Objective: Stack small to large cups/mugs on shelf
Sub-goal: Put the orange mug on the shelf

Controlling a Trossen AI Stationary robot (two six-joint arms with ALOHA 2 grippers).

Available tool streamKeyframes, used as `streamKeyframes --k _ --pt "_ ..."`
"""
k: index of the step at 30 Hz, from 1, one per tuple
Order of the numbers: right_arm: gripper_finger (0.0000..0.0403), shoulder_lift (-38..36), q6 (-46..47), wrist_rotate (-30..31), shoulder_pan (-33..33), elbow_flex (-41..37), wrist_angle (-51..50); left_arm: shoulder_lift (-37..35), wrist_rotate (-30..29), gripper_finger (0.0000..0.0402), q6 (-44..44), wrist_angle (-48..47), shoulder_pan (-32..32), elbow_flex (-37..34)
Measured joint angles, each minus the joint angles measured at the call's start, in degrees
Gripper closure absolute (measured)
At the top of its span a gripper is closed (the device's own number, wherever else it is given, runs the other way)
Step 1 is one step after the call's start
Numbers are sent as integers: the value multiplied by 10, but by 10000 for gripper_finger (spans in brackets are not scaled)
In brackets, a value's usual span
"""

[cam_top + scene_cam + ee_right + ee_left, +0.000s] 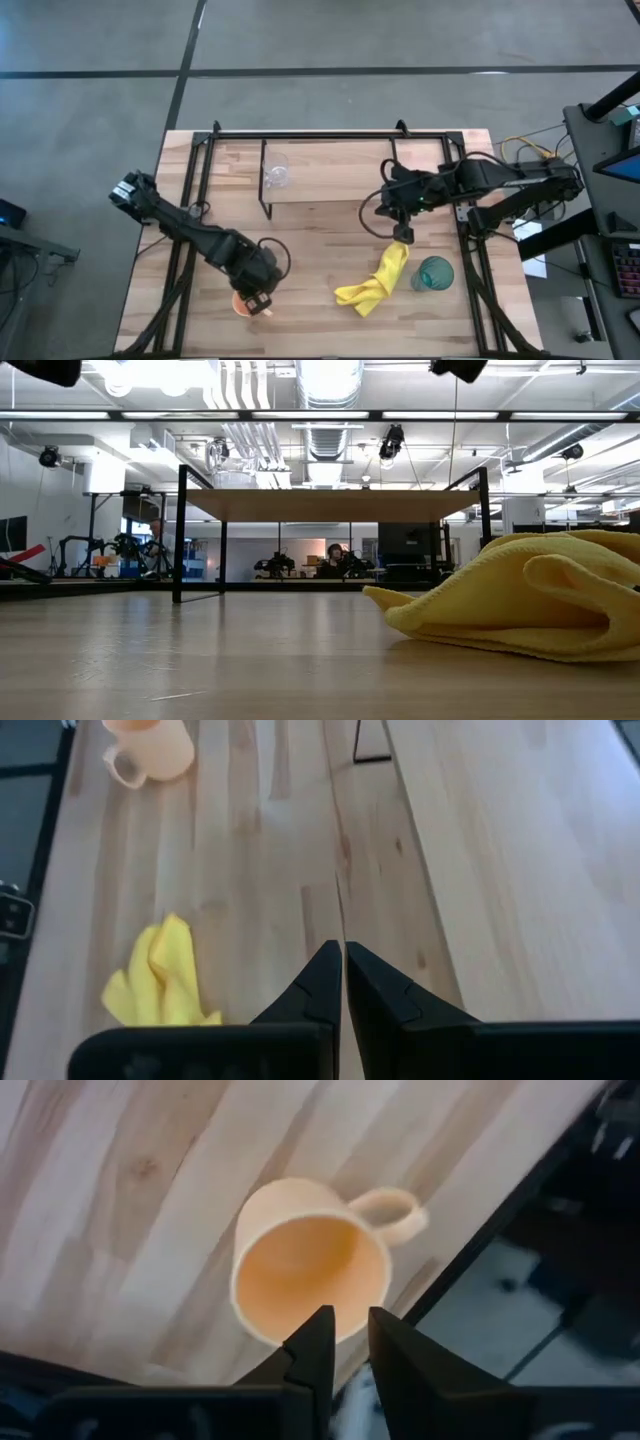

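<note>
Mug (310, 1275) — orange, seemingly empty — under narrow left jaws (345, 1342); right jaws (343, 970) closed.

**Lighting / image quality**

Even, bright overhead light. In the low view, ceiling strip lights (330, 415) are blown out near the top, and the bench (200, 660) carries a soft sheen. The yellow cloth (520, 595), close to the lens, is slightly soft. The shelf (330, 172) casts faint, diffuse shadows. In the left wrist view, the mug (312, 1272) is blurred and glowing. The right wrist view is mildly soft.
</note>
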Motion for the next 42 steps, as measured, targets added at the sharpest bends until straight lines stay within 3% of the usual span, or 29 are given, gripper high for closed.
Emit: streamKeyframes --k 10,17,23,42 --pt "390 0 19 0 0 -40 0 0 4 366 42 31 -16 -30" --pt "390 0 21 0 0 -40 1 0 26 366 57 173 -30 -67" --pt "390 0 27 0 0 -40 14 7 29 366 26 131 -39 -70" --pt "390 0 27 0 0 -40 53 32 29 366 -5 182 -45 -78"
